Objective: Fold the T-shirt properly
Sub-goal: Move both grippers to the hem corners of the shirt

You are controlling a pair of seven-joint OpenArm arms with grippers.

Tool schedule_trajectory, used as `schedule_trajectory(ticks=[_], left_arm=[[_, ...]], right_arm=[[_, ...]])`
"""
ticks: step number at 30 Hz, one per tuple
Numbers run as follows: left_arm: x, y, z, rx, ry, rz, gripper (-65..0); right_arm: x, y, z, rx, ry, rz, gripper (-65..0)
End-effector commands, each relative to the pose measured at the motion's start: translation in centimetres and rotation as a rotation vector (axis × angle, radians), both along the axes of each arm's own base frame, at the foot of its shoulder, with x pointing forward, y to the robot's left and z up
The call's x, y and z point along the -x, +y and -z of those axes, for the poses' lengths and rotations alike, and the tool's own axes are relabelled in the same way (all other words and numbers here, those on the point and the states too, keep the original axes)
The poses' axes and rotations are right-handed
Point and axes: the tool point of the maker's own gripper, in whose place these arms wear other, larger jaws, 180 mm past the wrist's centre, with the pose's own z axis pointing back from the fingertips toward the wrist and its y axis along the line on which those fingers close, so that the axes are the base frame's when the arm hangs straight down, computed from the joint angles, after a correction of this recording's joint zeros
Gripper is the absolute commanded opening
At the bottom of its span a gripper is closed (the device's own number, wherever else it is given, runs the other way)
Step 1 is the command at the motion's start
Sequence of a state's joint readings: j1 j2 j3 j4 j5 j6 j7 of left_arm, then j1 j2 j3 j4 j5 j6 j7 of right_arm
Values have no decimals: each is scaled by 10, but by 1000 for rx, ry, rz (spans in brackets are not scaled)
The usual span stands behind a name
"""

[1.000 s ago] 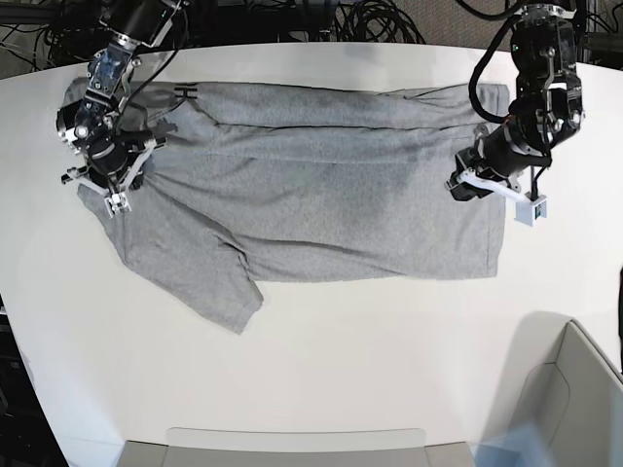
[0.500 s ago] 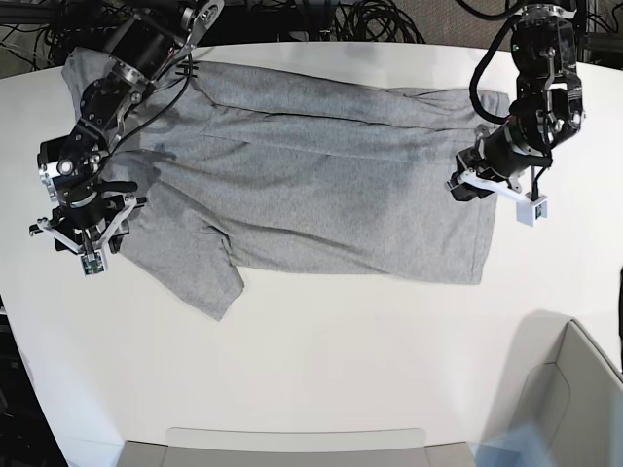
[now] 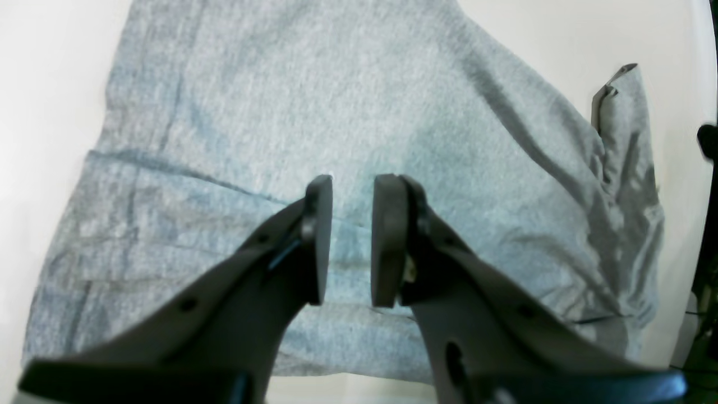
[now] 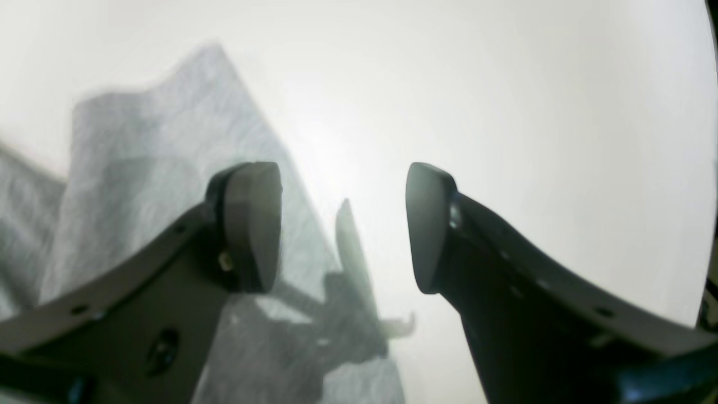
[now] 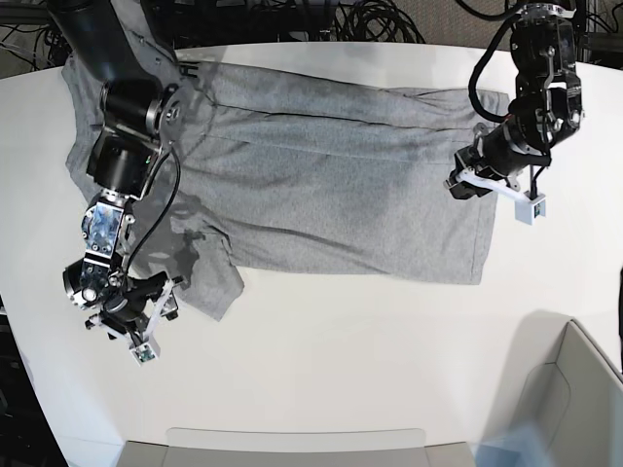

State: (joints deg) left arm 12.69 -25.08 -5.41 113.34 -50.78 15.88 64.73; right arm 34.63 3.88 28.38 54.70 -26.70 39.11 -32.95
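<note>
The heather-grey T-shirt (image 5: 331, 185) lies spread across the white table (image 5: 341, 341), plain side up, with a sleeve (image 5: 209, 282) bunched at its lower left. My right gripper (image 5: 122, 313) hovers just off that sleeve near the table's left edge. In the right wrist view it (image 4: 342, 213) is open wide and holds nothing, with the cloth (image 4: 157, 168) to the left beneath it. My left gripper (image 5: 465, 185) sits over the shirt's right end. The left wrist view shows its fingers (image 3: 352, 202) a narrow gap apart, with only shirt fabric (image 3: 336, 101) below them.
A grey bin (image 5: 574, 389) stands at the lower right corner. Another grey container rim (image 5: 292, 443) runs along the front edge. Black cables (image 5: 341, 19) lie behind the table's far edge.
My right gripper swung from the shirt's upper left down toward the near-left edge, then opened. The left arm stayed put.
</note>
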Motion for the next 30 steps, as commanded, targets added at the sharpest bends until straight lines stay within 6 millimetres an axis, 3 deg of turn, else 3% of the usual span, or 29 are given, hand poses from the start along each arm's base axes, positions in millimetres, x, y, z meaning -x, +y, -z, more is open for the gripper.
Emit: schedule_trajectory(ticks=[1, 4, 9, 12, 16, 19, 22, 26, 30], left_arm=[[-4, 3, -7, -8, -21, 1, -514], [-3, 1, -7, -5, -19, 7, -514], [-5, -4, -7, 19, -25, -9, -514], [-5, -5, -7, 22, -26, -8, -514], [-5, -5, -7, 22, -28, -8, -512], [-5, -5, -7, 22, -28, -8, -512], [-6, -9, -7, 38, -30, -14, -512], [-6, -10, -7, 41, -30, -15, -511], [-19, -8, -15, 39, -63, -17, -509]], right_arm=[[-17, 5, -21, -39, -73, -31, -302], [-21, 11, -1, -128, -58, -58, -302], [-11, 9, 40, -248, 49, -53, -302], [-11, -13, 53, -261, 2, 52, -302], [0, -23, 70, -283, 29, 92, -302], [10, -13, 81, -292, 77, 59, -302], [26, 25, 93, -300, 164, -91, -302], [38, 53, 105, -290, 235, -152, -303], [38, 59, 106, -297, 236, -160, -303]])
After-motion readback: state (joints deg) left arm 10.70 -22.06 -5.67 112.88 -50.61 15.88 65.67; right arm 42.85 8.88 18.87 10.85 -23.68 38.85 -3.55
